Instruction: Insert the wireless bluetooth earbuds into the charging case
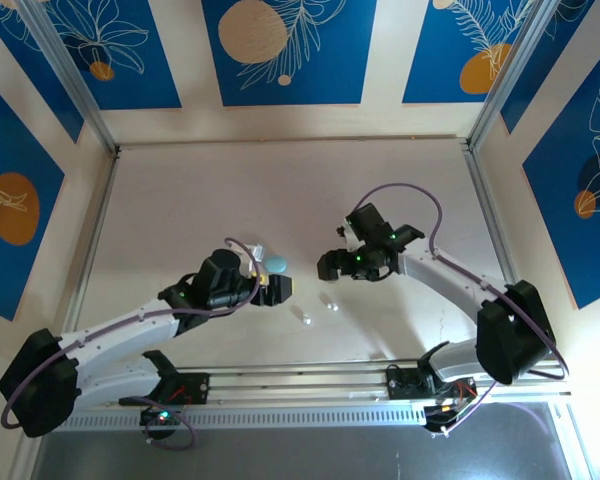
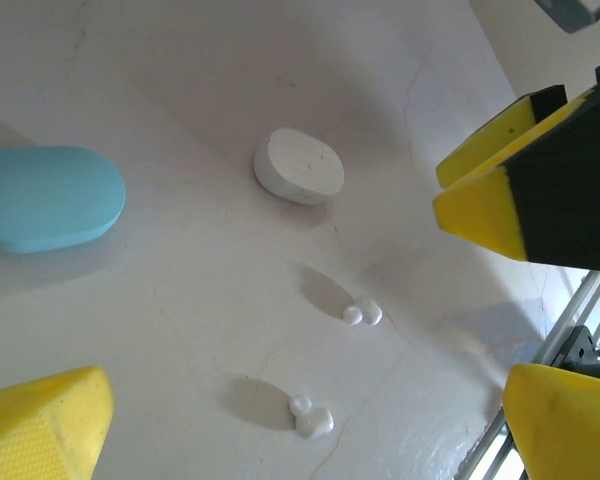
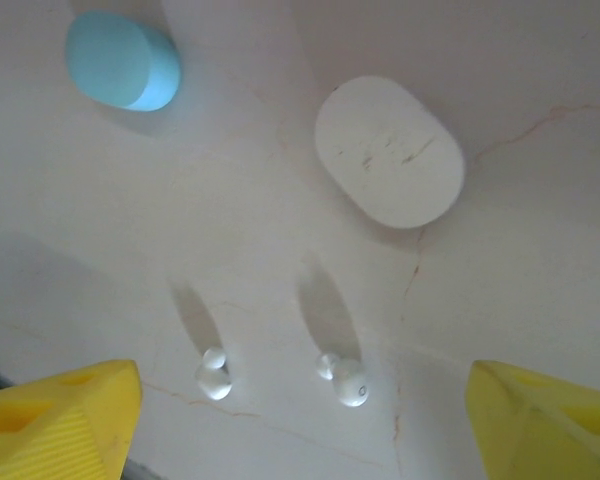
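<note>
Left gripper [image 1: 283, 288]: jaws wide apart, nothing held. Right gripper [image 3: 305, 415]: jaws wide apart, nothing held, poised over the table [image 3: 540, 250].

Task items: two white buds lie loose on the table below the right gripper, between its fingertips. The first bud [image 3: 214, 374] and second bud [image 3: 344, 379] are apart from each other.

Surroundings: the white case [image 3: 390, 150] sits just beyond the buds, with bare table between. The blue case [image 3: 122, 60] lies farther out, well apart from the white case and just ahead of the left gripper.

Obstruction: the right gripper's fingers [image 2: 480, 215] stand close ahead of the left gripper, above the buds.
</note>
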`<state>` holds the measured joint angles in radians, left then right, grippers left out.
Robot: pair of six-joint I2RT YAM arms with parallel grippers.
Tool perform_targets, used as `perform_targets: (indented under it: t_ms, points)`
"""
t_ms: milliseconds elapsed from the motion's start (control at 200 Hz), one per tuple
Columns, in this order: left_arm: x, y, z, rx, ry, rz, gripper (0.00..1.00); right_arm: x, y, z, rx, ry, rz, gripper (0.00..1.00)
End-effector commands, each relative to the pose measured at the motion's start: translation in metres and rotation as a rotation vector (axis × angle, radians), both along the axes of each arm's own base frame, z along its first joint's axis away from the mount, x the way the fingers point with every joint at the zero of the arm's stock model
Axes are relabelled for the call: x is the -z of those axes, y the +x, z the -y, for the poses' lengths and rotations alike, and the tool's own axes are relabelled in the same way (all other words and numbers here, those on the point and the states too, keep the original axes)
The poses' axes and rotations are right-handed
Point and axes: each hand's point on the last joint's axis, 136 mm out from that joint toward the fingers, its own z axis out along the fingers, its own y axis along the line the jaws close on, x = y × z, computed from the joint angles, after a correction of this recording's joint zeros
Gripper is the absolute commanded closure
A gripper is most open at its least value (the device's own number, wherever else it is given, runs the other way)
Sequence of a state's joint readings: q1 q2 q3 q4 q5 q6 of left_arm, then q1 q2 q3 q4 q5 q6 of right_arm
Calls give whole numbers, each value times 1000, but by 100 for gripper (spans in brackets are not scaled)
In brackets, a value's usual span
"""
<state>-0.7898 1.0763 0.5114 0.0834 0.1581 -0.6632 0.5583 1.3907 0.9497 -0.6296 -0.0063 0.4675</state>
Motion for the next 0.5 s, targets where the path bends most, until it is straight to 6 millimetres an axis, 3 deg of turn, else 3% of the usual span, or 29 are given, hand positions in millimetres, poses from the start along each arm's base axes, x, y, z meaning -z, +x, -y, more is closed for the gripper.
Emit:
perform_targets:
  t_ms: [0,490]
  points:
    - [-16,9,10,5,-47,66,0,-1,12,6,-21,-77,25,16]
    - [-13,1,-16,-22,26,134,0,25,41,-2,-130,-218,-14,18]
